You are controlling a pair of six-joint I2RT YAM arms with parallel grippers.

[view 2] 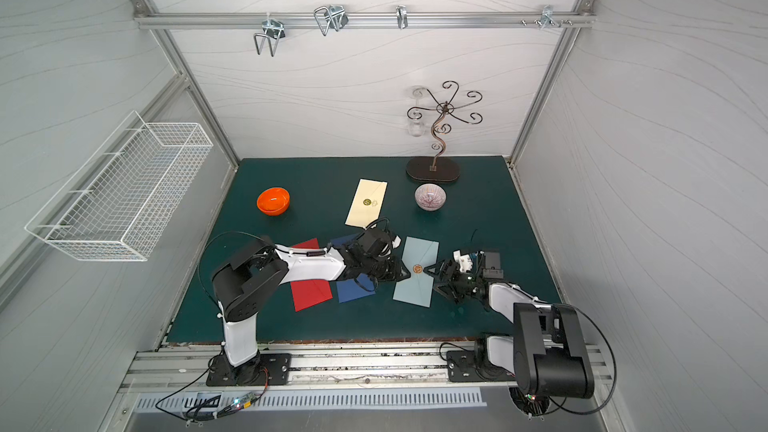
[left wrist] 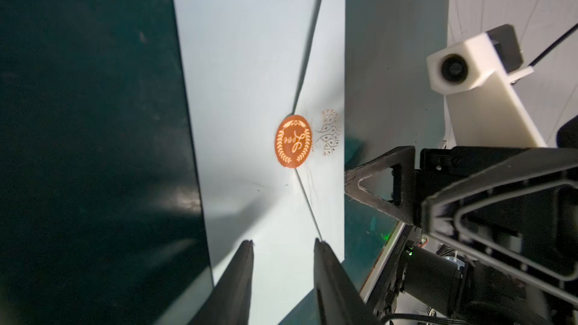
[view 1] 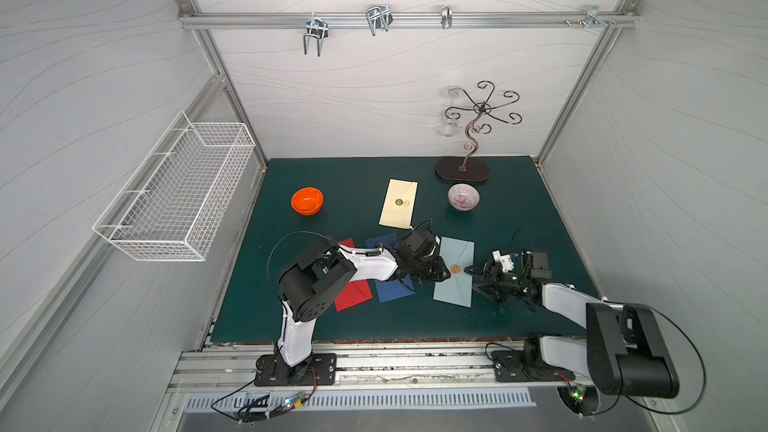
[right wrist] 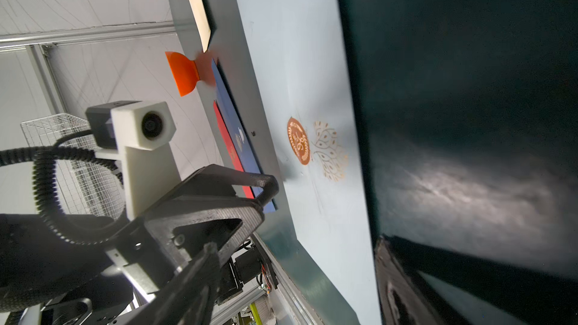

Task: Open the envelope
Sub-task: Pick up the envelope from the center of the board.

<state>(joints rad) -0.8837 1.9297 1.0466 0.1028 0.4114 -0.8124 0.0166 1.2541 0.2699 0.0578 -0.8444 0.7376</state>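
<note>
A light blue envelope (view 1: 457, 251) (view 2: 420, 251) lies flat on the green mat, its flap shut under a round orange seal (view 1: 456, 269) (left wrist: 293, 141) (right wrist: 298, 140). My left gripper (view 1: 446, 274) (view 2: 405, 272) (left wrist: 283, 242) sits low over the envelope's left edge, level with the seal. It is partly open and closing, with only the envelope's surface showing between its fingers. My right gripper (view 1: 471, 279) (view 2: 430, 279) (right wrist: 297, 242) faces it from the envelope's right edge. Its jaws are spread wide and hold nothing.
A dark blue envelope (view 1: 392, 288) and a red envelope (view 1: 353, 290) lie under my left arm. A cream envelope (view 1: 399, 203) lies behind them. An orange bowl (view 1: 306, 200), a patterned bowl (view 1: 463, 197) and a metal stand (view 1: 462, 169) are further back. A wire basket (view 1: 178, 189) hangs on the left wall.
</note>
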